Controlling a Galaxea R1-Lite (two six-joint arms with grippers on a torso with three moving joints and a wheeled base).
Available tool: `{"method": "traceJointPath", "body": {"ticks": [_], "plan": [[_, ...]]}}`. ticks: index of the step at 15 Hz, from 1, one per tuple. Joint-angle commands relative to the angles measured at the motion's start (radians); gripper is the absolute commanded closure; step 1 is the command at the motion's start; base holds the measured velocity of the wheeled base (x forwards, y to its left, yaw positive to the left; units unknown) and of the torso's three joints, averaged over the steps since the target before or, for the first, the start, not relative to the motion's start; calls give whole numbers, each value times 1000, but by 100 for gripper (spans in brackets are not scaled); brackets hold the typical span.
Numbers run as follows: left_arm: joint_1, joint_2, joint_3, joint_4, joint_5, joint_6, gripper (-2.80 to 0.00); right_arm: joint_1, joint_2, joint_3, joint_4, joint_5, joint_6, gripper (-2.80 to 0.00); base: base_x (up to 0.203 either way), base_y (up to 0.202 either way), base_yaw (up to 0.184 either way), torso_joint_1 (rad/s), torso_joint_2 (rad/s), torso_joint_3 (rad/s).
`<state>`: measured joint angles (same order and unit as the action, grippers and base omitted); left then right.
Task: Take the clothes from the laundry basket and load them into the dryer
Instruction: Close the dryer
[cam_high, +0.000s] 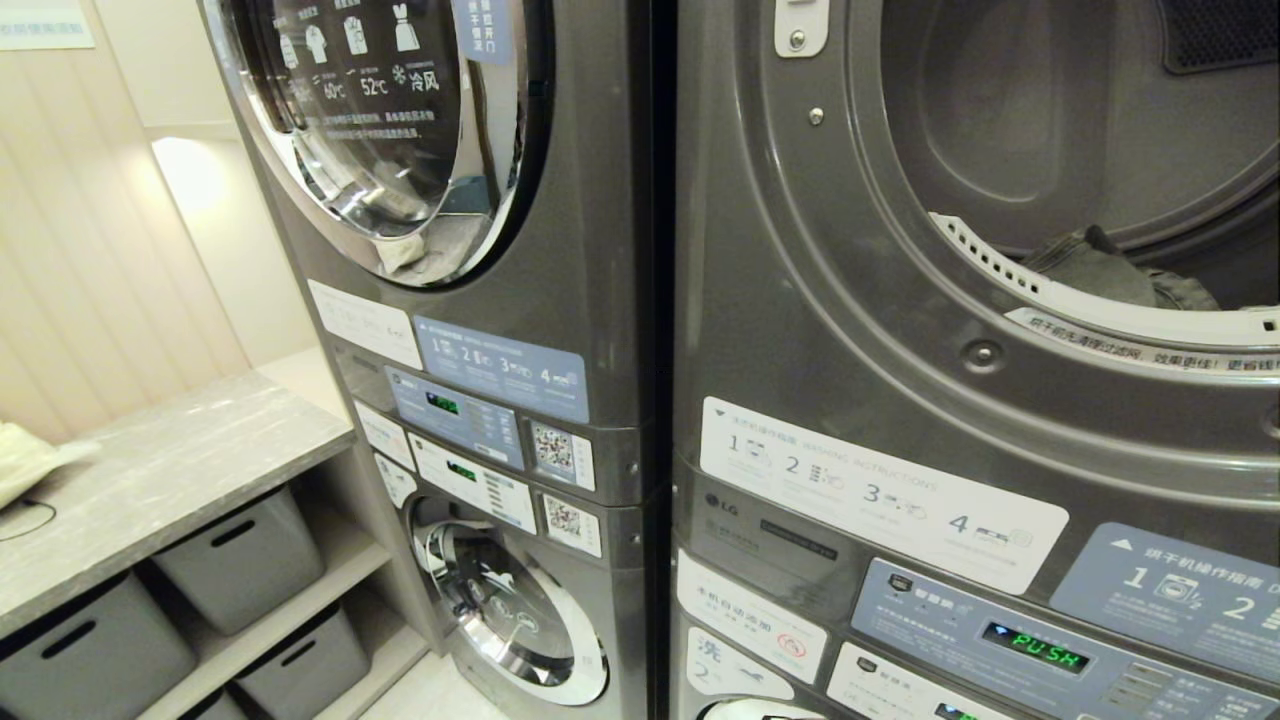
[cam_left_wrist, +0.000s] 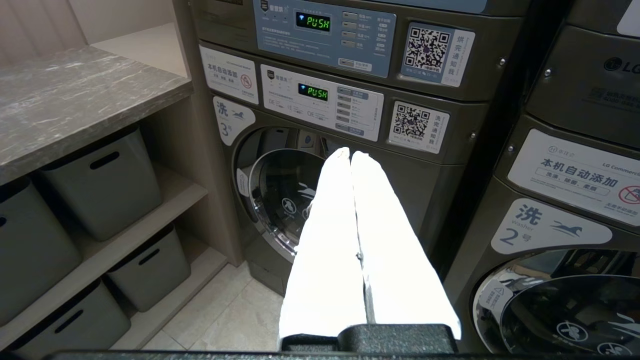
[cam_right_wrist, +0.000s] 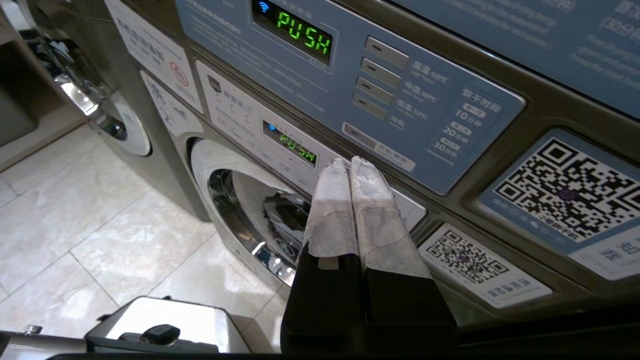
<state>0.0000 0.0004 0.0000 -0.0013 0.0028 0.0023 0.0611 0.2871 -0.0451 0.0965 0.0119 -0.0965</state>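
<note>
counter grey marble | bins on shelves beneath | floor pale tile

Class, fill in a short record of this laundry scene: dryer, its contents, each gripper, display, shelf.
dryer: drum open, upper right in head view
contents: dark clothes in drum
left gripper: shut, empty, before lower washer
right gripper: shut, empty, near control panel
display: PUSH
shelf: grey bins under counter

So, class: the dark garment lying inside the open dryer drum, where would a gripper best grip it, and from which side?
Grip the raised fold atop the dark garment, coming in through the open front of the dryer; that peak stands clear of the drum's rim.
</note>
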Motion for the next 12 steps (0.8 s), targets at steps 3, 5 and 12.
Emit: {"method": "traceJointPath", "body": {"ticks": [3, 5, 12], "plan": [[0, 0, 0, 0, 0, 1, 0, -104, -38, 7, 4, 8, -15, 0, 0, 0, 0, 0, 0, 0], [0, 0, 0, 0, 0, 1, 0, -110, -39, 7, 3, 8, -14, 0, 0, 0, 0, 0, 0, 0], [0, 0, 0, 0, -1, 4, 0, -81, -294, 20, -36, -3, 54, 0, 0, 0, 0, 0, 0, 0]]}}
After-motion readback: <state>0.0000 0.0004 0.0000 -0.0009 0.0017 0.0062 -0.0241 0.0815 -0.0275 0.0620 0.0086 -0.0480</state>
